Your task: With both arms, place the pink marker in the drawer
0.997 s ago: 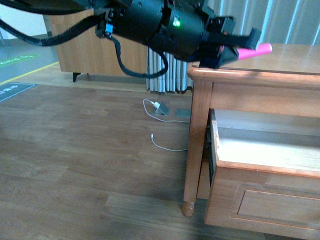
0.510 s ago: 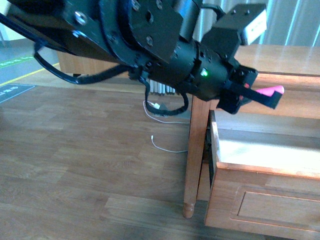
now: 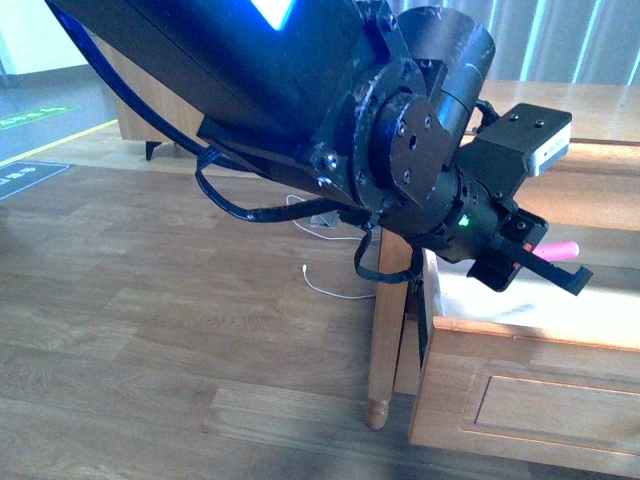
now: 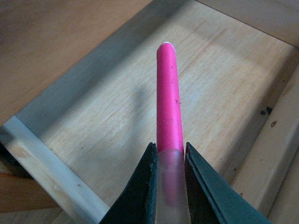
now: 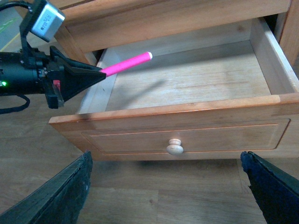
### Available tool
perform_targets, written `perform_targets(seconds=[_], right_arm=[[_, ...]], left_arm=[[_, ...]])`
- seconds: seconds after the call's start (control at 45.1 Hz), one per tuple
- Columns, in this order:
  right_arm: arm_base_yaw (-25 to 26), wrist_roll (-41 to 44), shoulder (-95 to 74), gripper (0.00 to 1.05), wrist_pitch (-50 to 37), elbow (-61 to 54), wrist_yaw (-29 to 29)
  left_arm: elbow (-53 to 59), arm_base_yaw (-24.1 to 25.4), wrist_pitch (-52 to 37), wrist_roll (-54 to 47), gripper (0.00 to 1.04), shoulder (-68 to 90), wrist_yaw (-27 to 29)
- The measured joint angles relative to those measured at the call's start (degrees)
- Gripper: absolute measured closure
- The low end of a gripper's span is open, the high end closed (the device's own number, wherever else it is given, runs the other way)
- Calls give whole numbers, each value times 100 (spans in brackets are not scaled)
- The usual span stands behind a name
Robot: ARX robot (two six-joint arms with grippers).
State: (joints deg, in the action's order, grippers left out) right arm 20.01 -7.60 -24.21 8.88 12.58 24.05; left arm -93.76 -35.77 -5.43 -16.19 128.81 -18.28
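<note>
Home-like room: wooden table (image 3: 600,100), plank floor (image 3: 150,300)

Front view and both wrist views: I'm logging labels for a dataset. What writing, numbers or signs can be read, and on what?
No text can be read in any view.
On the blue floor sign: pale characters, too blurred to read.
On the green floor marking: pale marks, too blurred to read.
On the pink marker and the drawer: no print shows.
</note>
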Motion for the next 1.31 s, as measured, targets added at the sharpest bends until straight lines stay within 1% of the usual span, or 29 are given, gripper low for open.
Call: perform_targets(seconds=[0.266,0.332,0.421,0.487,0.62,0.665,0.709,0.731,0.753,0.776,0.798,0.864,0.975,1.13,1.307], right_arm=[[0,0,0,8,0,0,0],[0,0,0,8,0,0,2],[0,0,0,8,0,0,0],[0,0,0,8,0,0,0],[0,0,0,8,0,0,0],[0,0,0,8,0,0,0],[0,0,0,8,0,0,0],[0,0,0,8,0,0,0],[0,0,0,8,0,0,0],[0,0,0,8,0,0,0],[0,0,0,8,0,0,0],[0,0,0,8,0,0,0],[0,0,0,8,0,0,0],[0,0,0,8,0,0,0],[0,0,0,8,0,0,0]], left_arm=[[-92,-87,59,-50,91,216,98],[-107,-101,57,-55,77,223,149],[-103,-101,7,-63,62,219,166],[-66,-101,-37,-101,55,199,227],[330,-101,-256,-214,32,-72,660],[546,-96,-424,-260,23,-240,892],[743,-79,-579,-260,16,-407,984],[898,-59,-704,-243,11,-544,1075],[999,-44,-785,-221,7,-632,1139],[1049,-33,-826,-214,5,-682,1174],[1147,-15,-907,-195,4,-774,1241],[1401,61,-1108,-109,7,-1023,1342],[1851,236,-1440,68,6,-1440,1521],[2656,586,-1971,345,6,-2144,1978],[3978,1012,-2616,570,6,-3259,2643]])
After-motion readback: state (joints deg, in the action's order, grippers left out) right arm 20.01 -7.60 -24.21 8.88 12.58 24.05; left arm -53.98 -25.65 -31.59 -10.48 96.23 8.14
